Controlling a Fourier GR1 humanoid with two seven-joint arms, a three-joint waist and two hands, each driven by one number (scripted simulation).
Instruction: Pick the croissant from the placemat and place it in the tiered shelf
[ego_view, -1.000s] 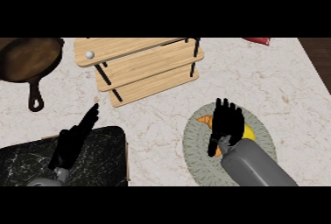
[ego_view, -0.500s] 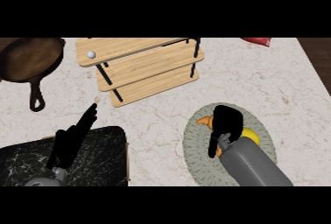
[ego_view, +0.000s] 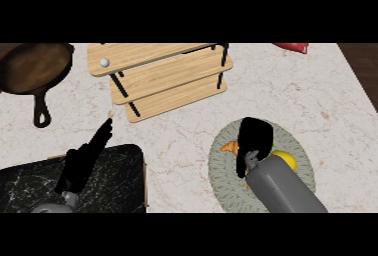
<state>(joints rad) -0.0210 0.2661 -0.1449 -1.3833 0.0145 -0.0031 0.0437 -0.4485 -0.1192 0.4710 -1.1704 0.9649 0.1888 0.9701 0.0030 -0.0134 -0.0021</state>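
The croissant (ego_view: 229, 147) was on the oval placemat (ego_view: 218, 172) at the near right of the desk (ego_view: 317, 95). Only a small orange tip of it showed, poking out to the left from under the right robot hand (ego_view: 255, 136). That black hand sat right on top of the croissant and hid most of it. It looked like one dark lump, so I could not tell if it was open or closed, or if it had hold of the croissant. A yellow round thing (ego_view: 286, 161) lay on the placemat too, just to the right of the hand. The grey arm (ego_view: 284, 189) came in over the near part of the mat. The wooden shelf (ego_view: 170, 75) stood at the far side of the desk, left of the middle and well apart from the placemat. It had flat boards stepped one over the other and thin black posts. A little white ball (ego_view: 104, 62) sat on its top board near the left end. A dark pan (ego_view: 29, 67) was at the far left, beside the shelf, with its handle pointing near. A red thing (ego_view: 292, 47) peeked in at the far right edge. At the near left lay a black board (ego_view: 118, 185) with white veins. The left robot hand (ego_view: 80, 161) was above it, open, with straight fingers (ego_view: 102, 132) pointing toward the shelf but not touching it.
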